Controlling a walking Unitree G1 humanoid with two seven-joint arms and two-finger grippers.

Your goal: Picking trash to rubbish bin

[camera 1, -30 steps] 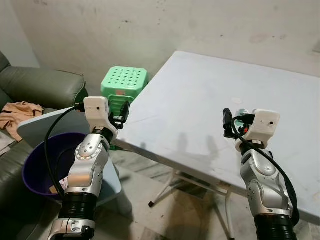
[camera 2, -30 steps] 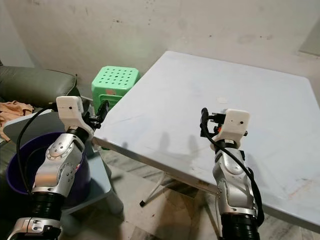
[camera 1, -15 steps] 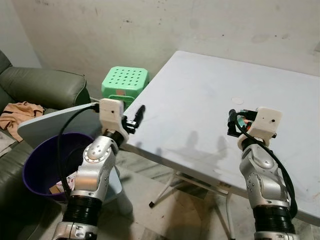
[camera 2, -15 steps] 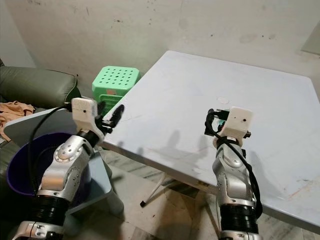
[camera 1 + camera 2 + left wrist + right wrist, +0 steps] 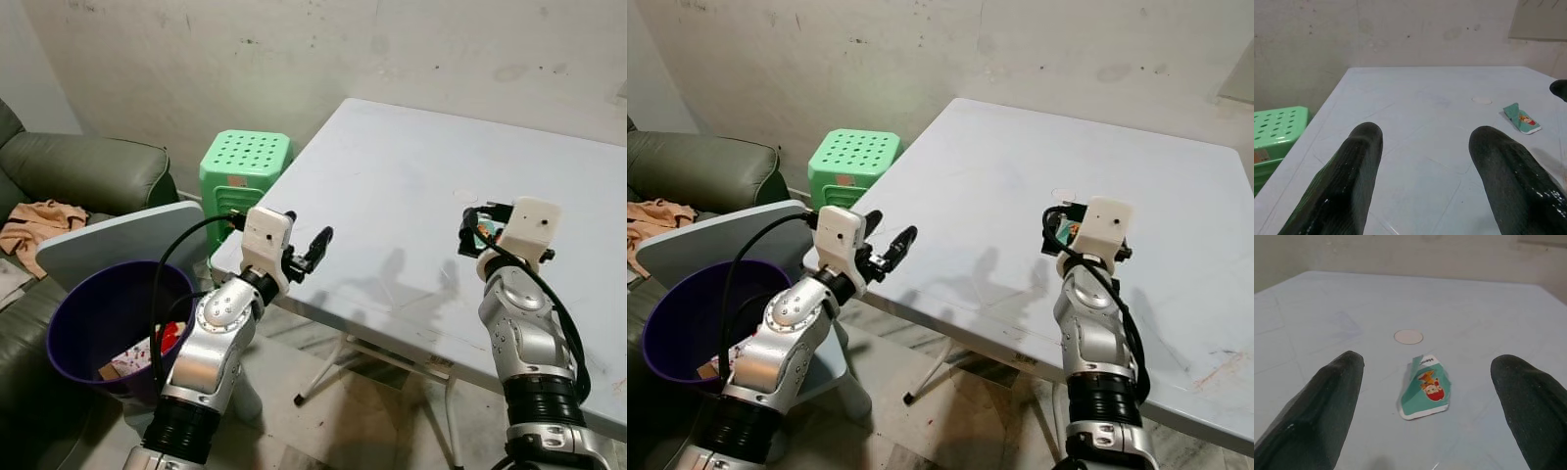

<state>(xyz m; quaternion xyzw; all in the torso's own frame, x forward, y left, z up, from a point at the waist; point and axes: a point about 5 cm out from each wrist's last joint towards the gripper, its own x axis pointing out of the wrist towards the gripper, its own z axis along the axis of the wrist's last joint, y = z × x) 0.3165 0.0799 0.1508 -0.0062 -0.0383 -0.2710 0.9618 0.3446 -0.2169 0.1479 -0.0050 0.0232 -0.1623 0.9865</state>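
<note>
1. From the head camera, my right gripper [image 5: 482,223] hides the wrapper [image 5: 1425,393].
2. I can't read the wrapper's small print.
3. The bin [image 5: 93,323] is cut partly by my left arm; its contents are unclear.
4. The sofa [image 5: 69,171] runs off frame.

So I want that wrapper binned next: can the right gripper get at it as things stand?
Probably yes: the right gripper is open with the green wrapper lying flat between its fingers' line on the bare table, nothing between them.

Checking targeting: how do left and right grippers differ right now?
Left gripper sits over the table's near edge, nothing between its fingers; right gripper is further in, bracketing the teal wrapper lying flat on the table. Both are open, neither holding anything.
</note>
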